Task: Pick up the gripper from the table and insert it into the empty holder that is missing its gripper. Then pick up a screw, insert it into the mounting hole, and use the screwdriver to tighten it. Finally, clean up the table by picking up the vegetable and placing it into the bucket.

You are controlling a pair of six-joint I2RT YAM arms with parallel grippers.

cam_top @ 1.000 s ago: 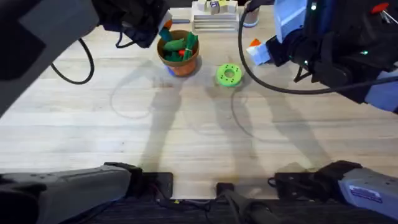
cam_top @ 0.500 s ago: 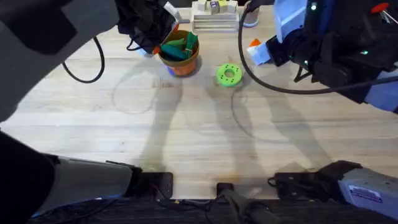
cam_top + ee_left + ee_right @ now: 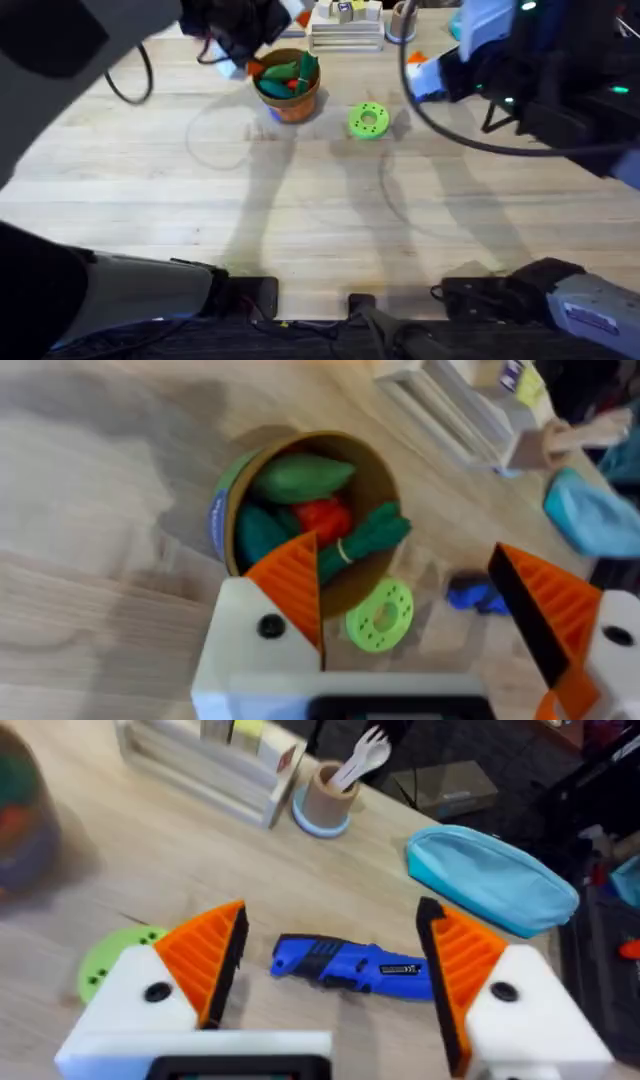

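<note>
Orange-brown and round, the bucket point(image 3: 288, 88) stands on the pale wooden counter point(image 3: 300, 200) and serves as the landmark here. It already holds a heap of green and red toy vegetables point(image 3: 312, 510); the small dark teal oval of the task lies among them.

The left tool point(image 3: 415, 615) hangs just above the bucket's rim with its orange ribbed pads point(image 3: 295, 585) spread wide and nothing between them. To the bucket's right, near it on the counter, sits the round lime-green disc with holes point(image 3: 368, 120).

Farther right of the bucket, beyond the disc, the chunky bright-blue powered screwdriver point(image 3: 350, 965) lies flat on the counter. The right tool point(image 3: 335, 970) hovers directly over it, pads wide apart and empty, one on each side of the blue body.

Judged from this, the clean-up at the bucket looks close to finished or just under way, with no vegetable in the left tool. If tightening is in hand instead, the right tool's next move would be to descend squarely and close on the screwdriver's thick body.
</note>
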